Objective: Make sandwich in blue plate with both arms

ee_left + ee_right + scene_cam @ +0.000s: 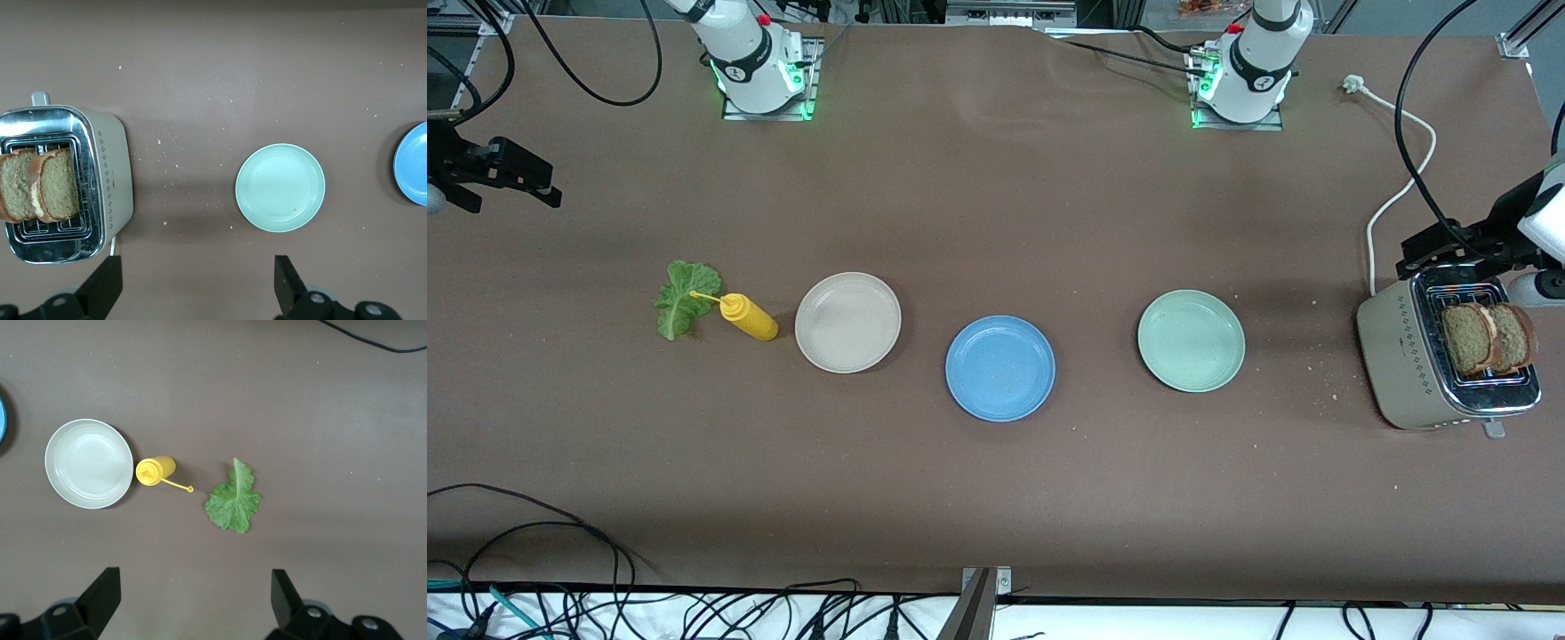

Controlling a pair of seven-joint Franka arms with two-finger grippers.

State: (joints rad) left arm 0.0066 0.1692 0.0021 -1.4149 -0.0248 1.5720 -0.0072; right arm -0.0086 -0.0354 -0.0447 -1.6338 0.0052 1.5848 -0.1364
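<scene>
The blue plate lies empty mid-table; its edge shows in the left wrist view. Two brown bread slices stand upright in a toaster's slots at the left arm's end; they also show in the left wrist view. A green lettuce leaf lies flat on the table toward the right arm's end and shows in the right wrist view. My left gripper is open and empty, over the table beside the toaster. My right gripper is open and empty, over the table's right-arm end.
A yellow mustard bottle stands between the lettuce and an off-white plate. A mint-green plate lies between the blue plate and the toaster. A white power cable runs from the toaster. Crumbs lie near the toaster.
</scene>
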